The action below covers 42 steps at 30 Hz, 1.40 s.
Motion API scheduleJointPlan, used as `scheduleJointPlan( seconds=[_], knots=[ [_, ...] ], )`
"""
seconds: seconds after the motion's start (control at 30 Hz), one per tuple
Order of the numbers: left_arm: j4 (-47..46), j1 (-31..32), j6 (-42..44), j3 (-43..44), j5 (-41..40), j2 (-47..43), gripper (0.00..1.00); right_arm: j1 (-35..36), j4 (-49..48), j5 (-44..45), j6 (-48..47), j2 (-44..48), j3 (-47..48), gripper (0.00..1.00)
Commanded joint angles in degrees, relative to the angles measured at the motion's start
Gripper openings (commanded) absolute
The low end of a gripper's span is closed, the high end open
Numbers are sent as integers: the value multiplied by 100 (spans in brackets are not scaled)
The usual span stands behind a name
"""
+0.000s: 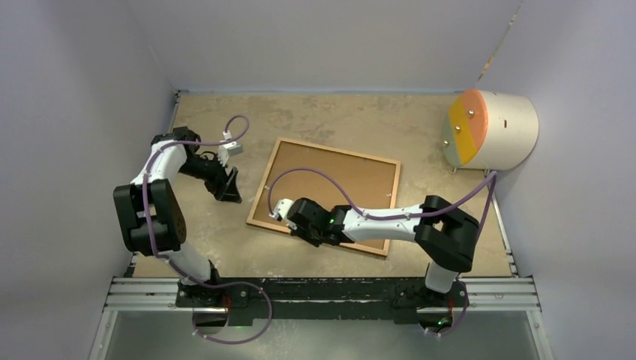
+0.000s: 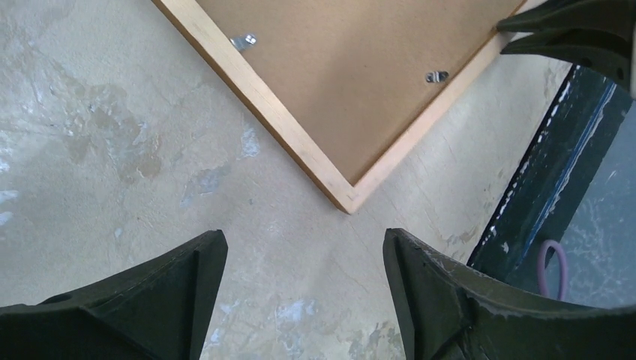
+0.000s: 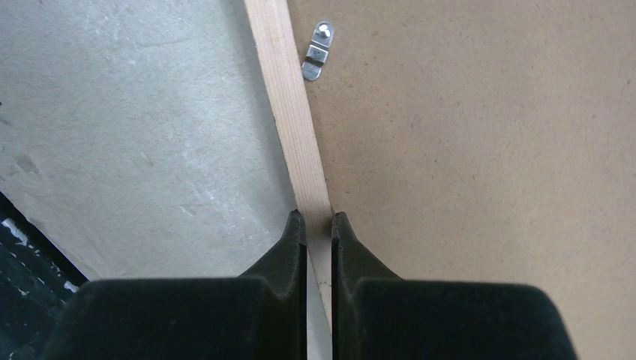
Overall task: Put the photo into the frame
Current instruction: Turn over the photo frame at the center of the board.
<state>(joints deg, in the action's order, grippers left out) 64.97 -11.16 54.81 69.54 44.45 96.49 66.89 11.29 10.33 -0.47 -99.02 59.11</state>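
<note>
Left claw (image 1: 229, 187) hangs spread over bare desk (image 1: 360, 120), left of the frame (image 1: 337, 150) and touching nothing; should it drop toward the frame's near corner it may simply nudge the wood along the surface, though the right claw holds it. The frame lies back-up near the middle of the desk, with the brown backing board (image 1: 330, 184) seated inside it. The right claw (image 3: 319, 217) is pressed together at the frame's near rail, its tips on either side of the narrow wood and gripping it. Tips that tight are likely to hold the rail, and to skid the whole frame if they push sideways. The photo shows in no view, so where it lies cannot be told.

In the way: the backing board fills the opening, and a small metal turn clip (image 3: 318, 50) sits at the rail's inner edge; the right arm and its purple cable (image 1: 315, 176) cross the frame's near half. Far right, well apart, rests a pale drum (image 1: 491, 129) with an orange, yellow and green end face.
</note>
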Motion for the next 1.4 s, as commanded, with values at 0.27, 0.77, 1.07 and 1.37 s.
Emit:
scheduleJointPlan(
  seconds=[0.27, 0.77, 1.07, 1.37],
  knots=[
    [463, -62, 2502, -841, 389, -1290, 88, -16, -79, -242, 228, -227, 517, 0],
    [-1757, -38, 4218, -2319, 283, -3782, 89, -726, 103, -1770, 1068, 367, 1443, 0],
    [-2487, 422, 5716, -2844, 434, -4096, 84, -1098, 426, -2457, 1385, 198, 2295, 0],
    [-4394, 1072, 5515, -3179, 294, -4105, 64, -1117, 917, -2595, 1541, -84, 3096, 0]
  ],
)
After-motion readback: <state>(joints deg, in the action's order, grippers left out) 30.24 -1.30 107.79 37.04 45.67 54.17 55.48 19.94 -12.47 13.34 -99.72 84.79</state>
